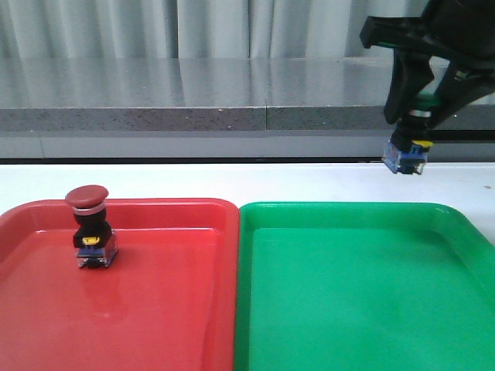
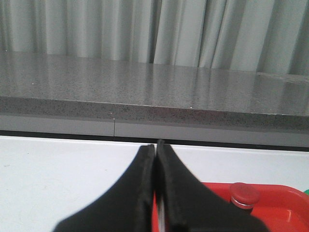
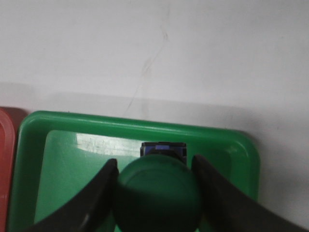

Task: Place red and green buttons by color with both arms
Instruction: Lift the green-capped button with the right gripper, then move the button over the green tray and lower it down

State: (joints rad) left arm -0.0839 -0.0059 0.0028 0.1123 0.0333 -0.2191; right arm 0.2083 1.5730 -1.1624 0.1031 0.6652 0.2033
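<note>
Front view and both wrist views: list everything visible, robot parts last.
red button: one, red cap, standing upright in the red tray.
green button: one, green cap, held in the air above the green tray.
red tray: one, red, on the left.
green tray: one, green, on the right, beside the red tray.
table: one, white.
left gripper: one, black, shut, empty.
right gripper: one, black, clamping the green button.

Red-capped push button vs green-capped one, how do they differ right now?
The red-capped mushroom push button stands upright in the red plastic tray, untouched; the green-capped mushroom push button hangs in the air, clamped in the right gripper, above the green plastic tray. Both have black bodies and clear blue-yellow bases.
</note>
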